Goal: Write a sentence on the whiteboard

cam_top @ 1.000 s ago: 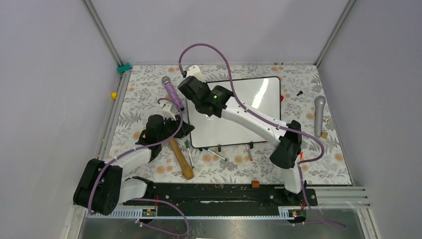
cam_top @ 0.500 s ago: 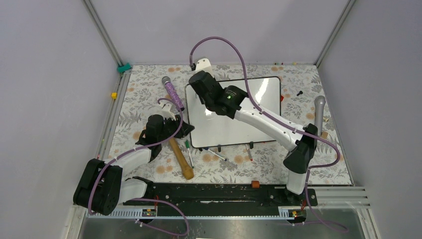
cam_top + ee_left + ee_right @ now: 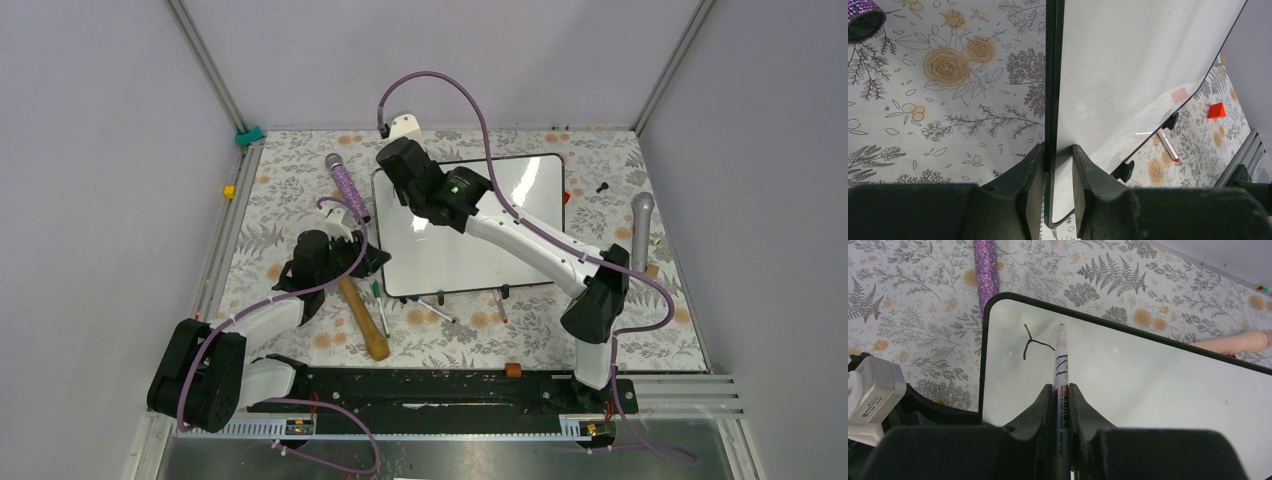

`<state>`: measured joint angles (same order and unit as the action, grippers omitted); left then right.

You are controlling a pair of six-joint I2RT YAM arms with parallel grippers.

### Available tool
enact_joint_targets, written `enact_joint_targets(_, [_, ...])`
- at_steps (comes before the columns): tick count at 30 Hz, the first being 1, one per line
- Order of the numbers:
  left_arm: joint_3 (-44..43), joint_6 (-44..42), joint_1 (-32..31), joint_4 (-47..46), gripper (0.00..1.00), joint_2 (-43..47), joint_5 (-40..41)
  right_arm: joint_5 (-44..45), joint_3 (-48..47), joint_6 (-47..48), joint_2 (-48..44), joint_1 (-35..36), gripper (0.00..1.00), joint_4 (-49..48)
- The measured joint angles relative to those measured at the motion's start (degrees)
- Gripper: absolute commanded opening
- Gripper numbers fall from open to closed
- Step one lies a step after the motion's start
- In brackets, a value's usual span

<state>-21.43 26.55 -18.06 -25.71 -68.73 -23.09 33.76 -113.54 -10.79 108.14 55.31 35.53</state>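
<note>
Two arms work at one whiteboard (image 3: 440,262), which stands tilted in the middle of the flower-patterned table cover (image 3: 290,190), its two small black feet at the near edge. The left gripper (image 3: 1054,150) is clamped on the board's left edge, close to the near-left corner, with one finger on either side of the thin black frame. The right arm reaches across the board to its far-left corner, where the right gripper (image 3: 1061,390) pinches a white marker (image 3: 1061,360) between its fingers, the barrel pointing away from the wrist. Of the sentence (image 3: 1032,346) only a first thin dark mark shows, a short upright stroke with a curved branch running off to the right, near that far-left corner. The marker's tip sits just right of this mark; whether it touches the surface cannot be told. A purple glitter microphone (image 3: 345,185) lies just beyond the board's left edge, a wooden hammer (image 3: 362,320) lies near the left gripper at the board's near-left corner, and a grey microphone (image 3: 641,230) lies well apart on the right. The rest of the board is glossy white.
</note>
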Motion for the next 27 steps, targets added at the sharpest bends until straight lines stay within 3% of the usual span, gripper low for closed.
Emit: enact_joint_targets(27, [0.0,0.0,0.0,0.0,0.00,0.0,0.1,-0.4,-2.2,-0.5,4.0,-0.3,0.00,2.8])
